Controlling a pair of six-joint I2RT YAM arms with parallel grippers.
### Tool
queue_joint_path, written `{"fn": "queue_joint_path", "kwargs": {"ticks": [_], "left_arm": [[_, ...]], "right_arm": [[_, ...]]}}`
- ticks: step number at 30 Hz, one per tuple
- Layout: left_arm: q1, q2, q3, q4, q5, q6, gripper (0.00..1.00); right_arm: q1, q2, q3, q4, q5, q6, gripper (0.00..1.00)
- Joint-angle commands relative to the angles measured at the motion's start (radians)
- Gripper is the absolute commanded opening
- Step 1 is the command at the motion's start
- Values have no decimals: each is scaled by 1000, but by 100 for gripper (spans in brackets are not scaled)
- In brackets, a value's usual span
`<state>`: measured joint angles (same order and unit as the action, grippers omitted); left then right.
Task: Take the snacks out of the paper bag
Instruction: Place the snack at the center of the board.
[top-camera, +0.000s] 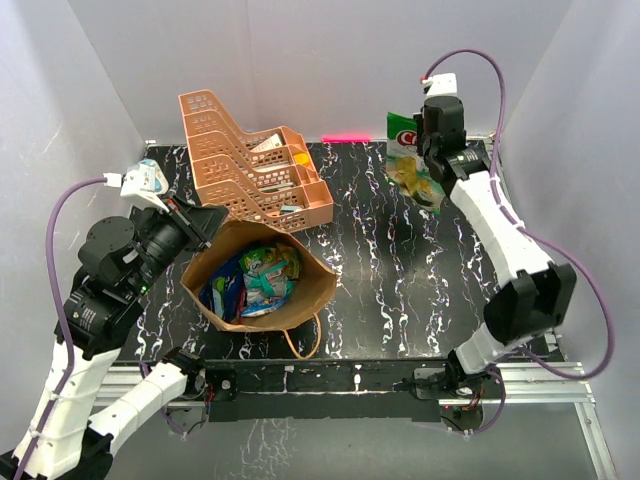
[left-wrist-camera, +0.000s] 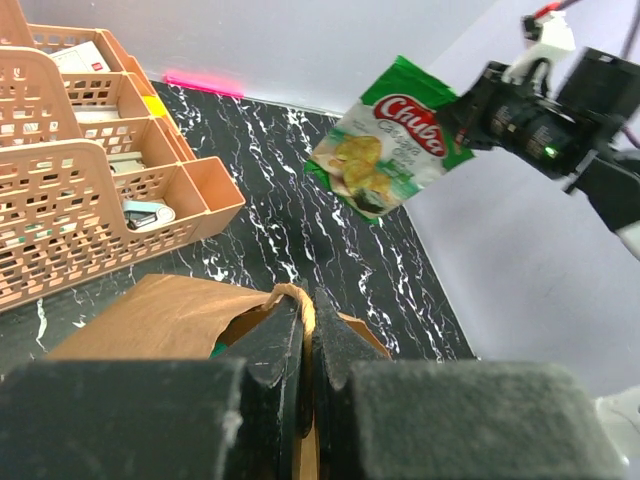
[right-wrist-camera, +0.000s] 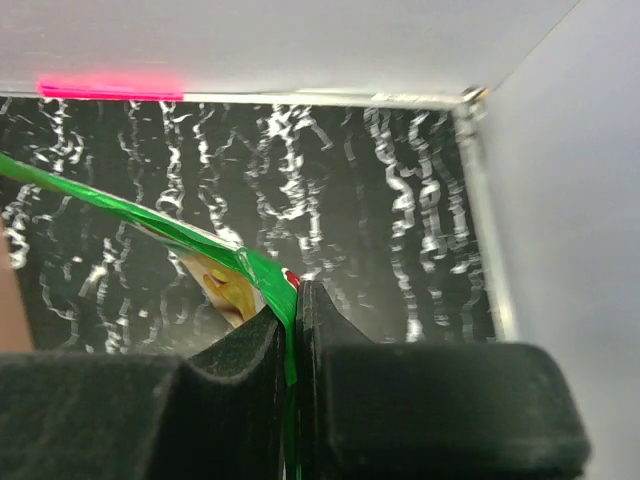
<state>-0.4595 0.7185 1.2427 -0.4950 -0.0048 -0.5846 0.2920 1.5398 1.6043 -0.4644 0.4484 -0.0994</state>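
Observation:
The brown paper bag (top-camera: 310, 285) stands open at the front left of the table with several colourful snack packets (top-camera: 262, 275) inside. My left gripper (top-camera: 207, 222) is shut on the bag's rim and twine handle (left-wrist-camera: 296, 299) at its far left edge. My right gripper (top-camera: 432, 140) is shut on the top edge of the large green chip bag (top-camera: 412, 160) and holds it up in the air over the table's far right corner. That chip bag also shows in the left wrist view (left-wrist-camera: 385, 140) and, edge-on, in the right wrist view (right-wrist-camera: 180, 232).
An orange plastic tiered tray rack (top-camera: 250, 165) with small oddments stands at the back left, just behind the paper bag. A pink strip (top-camera: 346, 137) lies along the back wall. White walls close in the black marbled table (top-camera: 390, 280) on three sides.

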Motion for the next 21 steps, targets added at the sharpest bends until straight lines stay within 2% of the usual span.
{"fn": "queue_joint_path", "kwargs": {"ticks": [1,5,8,10,13,16,18,21], "left_arm": [[0,-20,43,44,40,7,0],[-5,-27,31,50,46,7,0],[-11,-27,32,50,46,13,0],[-14,-25,37,49,45,14,0],[-16,-25,45,50,52,14,0],[-16,-26,50,45,55,14,0],[-16,-26,50,41,55,13,0],[-15,-23,42,50,66,8,0]], "right_arm": [[-96,139,178,-9,-237,324,8],[-122,338,412,-58,-327,452,8],[-176,481,610,-102,-416,621,8],[-235,530,631,-91,-486,773,8],[-327,531,488,-4,-590,951,8],[-404,459,239,100,-666,1082,8],[-451,387,53,207,-674,1105,8],[-487,302,-162,265,-632,1056,8]]}}
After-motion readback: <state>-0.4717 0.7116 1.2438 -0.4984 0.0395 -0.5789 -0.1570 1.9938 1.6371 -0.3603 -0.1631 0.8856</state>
